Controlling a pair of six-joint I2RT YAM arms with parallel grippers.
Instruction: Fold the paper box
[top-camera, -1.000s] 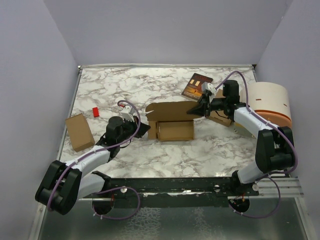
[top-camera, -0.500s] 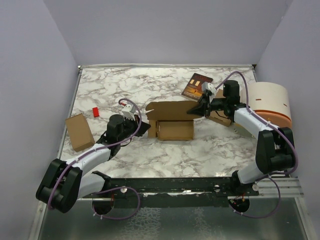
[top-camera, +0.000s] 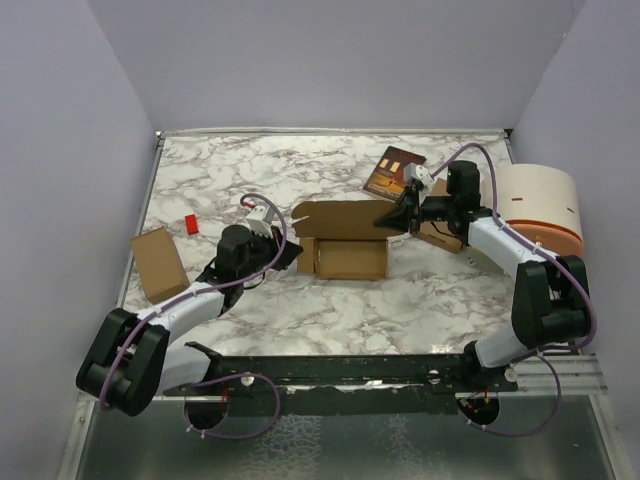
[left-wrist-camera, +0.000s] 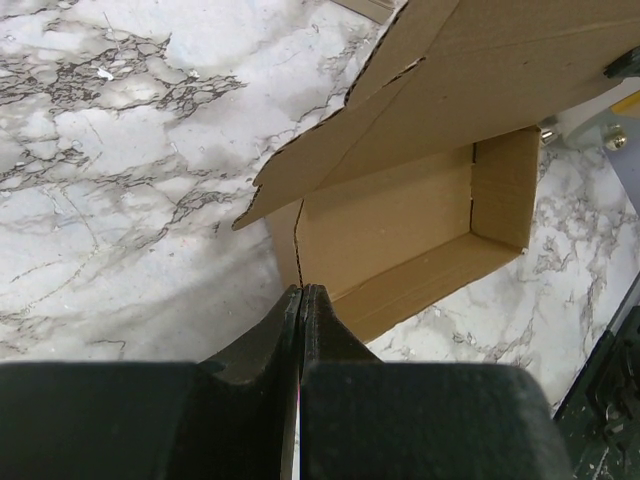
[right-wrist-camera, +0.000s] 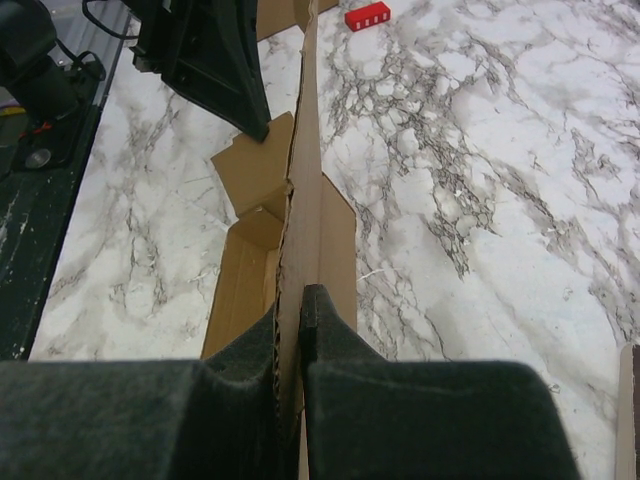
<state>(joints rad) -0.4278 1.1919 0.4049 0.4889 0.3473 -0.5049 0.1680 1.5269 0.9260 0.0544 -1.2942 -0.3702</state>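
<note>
The right gripper (right-wrist-camera: 293, 300) is clamped on the paper box (top-camera: 350, 258). In its wrist view a tan panel of the box runs edge-on straight out from between the two dark fingers, which press on either face of it with no gap showing. From above, that grip sits at the right end of the box's broad rear flap, with the open tray of the box just ahead of and below the fingertips, toward the arm bases. The left gripper (left-wrist-camera: 301, 292) has its fingers pressed together. Their tips are at the outer edge of the small side flap that sticks out from the tray's left end, and I cannot tell whether any cardboard is caught between them. Directly ahead of those tips lies the shallow tray, its floor and far end wall in plain sight. The wide flap slants up and away over the tray's far side, its die-cut notches showing along the edge. The box thus lies between the two grippers, touching both, on the marble table (top-camera: 220, 180). A red block (top-camera: 192, 223) sits well off to the left of the left gripper and a little beyond it. A small closed cardboard carton (top-camera: 160, 263) lies farther out on the same side, next to the left forearm. A dark printed booklet (top-camera: 393, 172) lies just beyond the right gripper, and a white drum with an orange band (top-camera: 540, 205) stands to its right, outside the right arm.
</note>
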